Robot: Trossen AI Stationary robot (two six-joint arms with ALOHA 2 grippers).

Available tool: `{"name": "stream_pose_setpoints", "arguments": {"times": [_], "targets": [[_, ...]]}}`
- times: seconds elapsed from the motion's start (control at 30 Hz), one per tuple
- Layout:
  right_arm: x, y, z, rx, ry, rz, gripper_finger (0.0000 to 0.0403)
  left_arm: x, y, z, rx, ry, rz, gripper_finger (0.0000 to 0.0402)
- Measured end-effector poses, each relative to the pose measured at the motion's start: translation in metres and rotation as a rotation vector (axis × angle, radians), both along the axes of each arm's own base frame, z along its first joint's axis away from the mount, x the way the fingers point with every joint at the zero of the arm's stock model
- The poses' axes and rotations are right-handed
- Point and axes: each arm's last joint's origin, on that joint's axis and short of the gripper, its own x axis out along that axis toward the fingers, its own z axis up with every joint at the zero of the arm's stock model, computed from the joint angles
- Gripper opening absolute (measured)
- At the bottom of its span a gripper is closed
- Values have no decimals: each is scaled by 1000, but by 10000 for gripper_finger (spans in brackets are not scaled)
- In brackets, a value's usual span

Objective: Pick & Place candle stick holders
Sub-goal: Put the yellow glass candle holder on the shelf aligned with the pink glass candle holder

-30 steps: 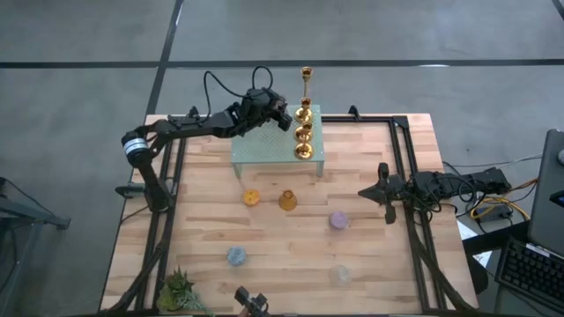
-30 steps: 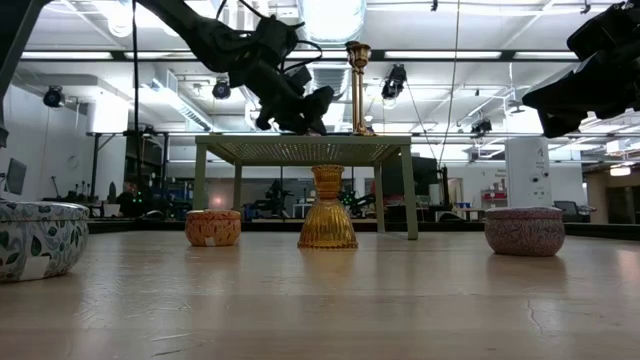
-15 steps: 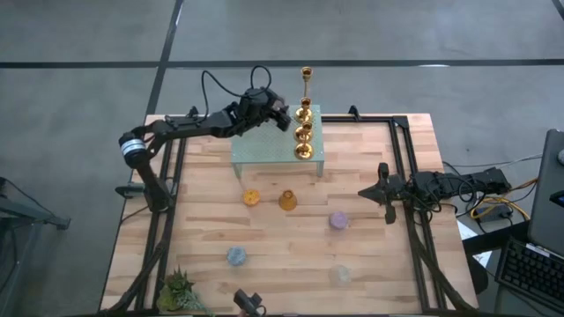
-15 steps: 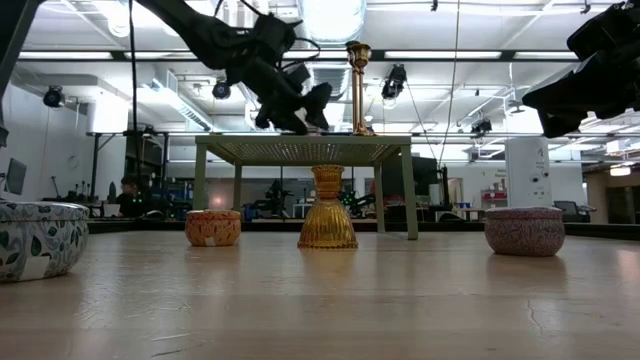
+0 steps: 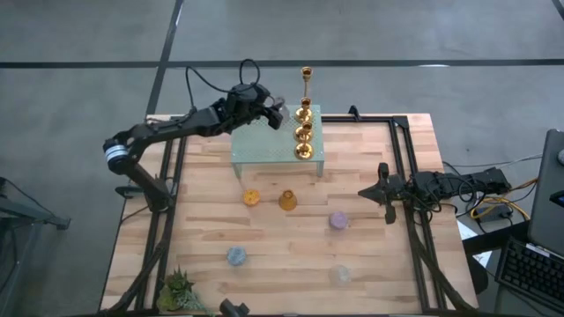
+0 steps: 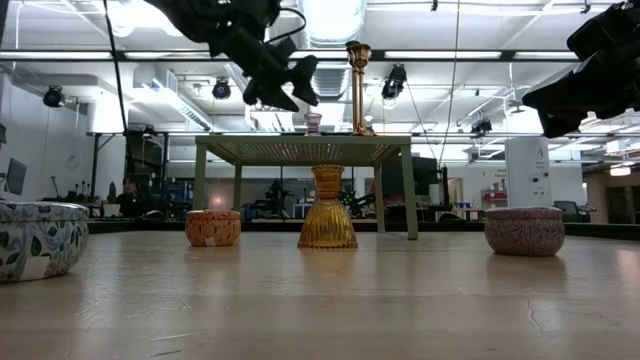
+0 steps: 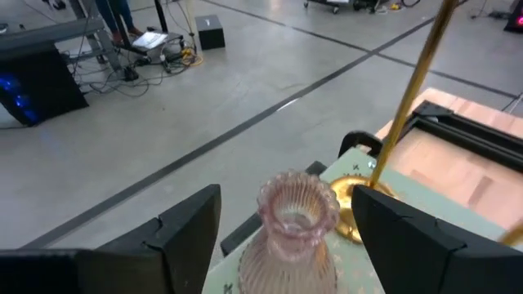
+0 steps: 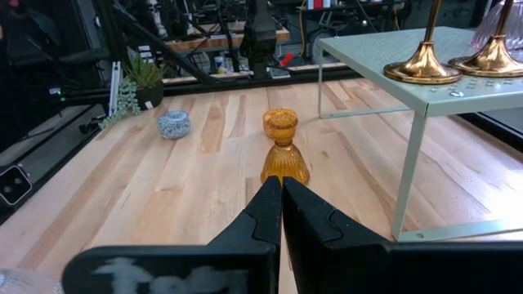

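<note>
Left tool [image 5: 280, 115] hangs with its fingers spread wide over the back-left part of the mint-green perforated metal stand [image 5: 264, 150] in the high view, empty, beside a row of shiny gold candlesticks [image 5: 303, 132] whose rearmost is a tall slender gold candlestick [image 5: 306, 81]; on the wooden worktop [image 5: 370, 220] in front stand a squat orange holder [image 5: 251, 197], an amber ribbed glass holder [image 5: 287, 201], a purple one [image 5: 337, 220], a blue one [image 5: 235, 256] and a clear one [image 5: 340, 276]; the right tool [image 5: 363, 193] waits at the right edge, pinched together

Low view: the left tool [image 6: 295, 82] hovers clear above a small pink ribbed glass holder [image 6: 313, 123] standing on the stand top

Left wrist view: the pink holder [image 7: 296, 224] stands upright between the parted fingers [image 7: 192, 220], untouched

Right wrist view: the right tool [image 8: 281, 189] has its fingers closed on nothing
</note>
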Motion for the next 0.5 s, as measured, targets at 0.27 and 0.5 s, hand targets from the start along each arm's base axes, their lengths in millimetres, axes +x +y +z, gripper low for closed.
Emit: {"name": "stream_pose_setpoints", "arguments": {"times": [0.27, 0.5], "targets": [[0, 0, 0, 0, 0, 0, 8, -17, -22, 21, -8, 9, -32, 280], [0, 0, 0, 0, 0, 0, 8, -33, -49, 41, 14, -38, -87, 280]]}}
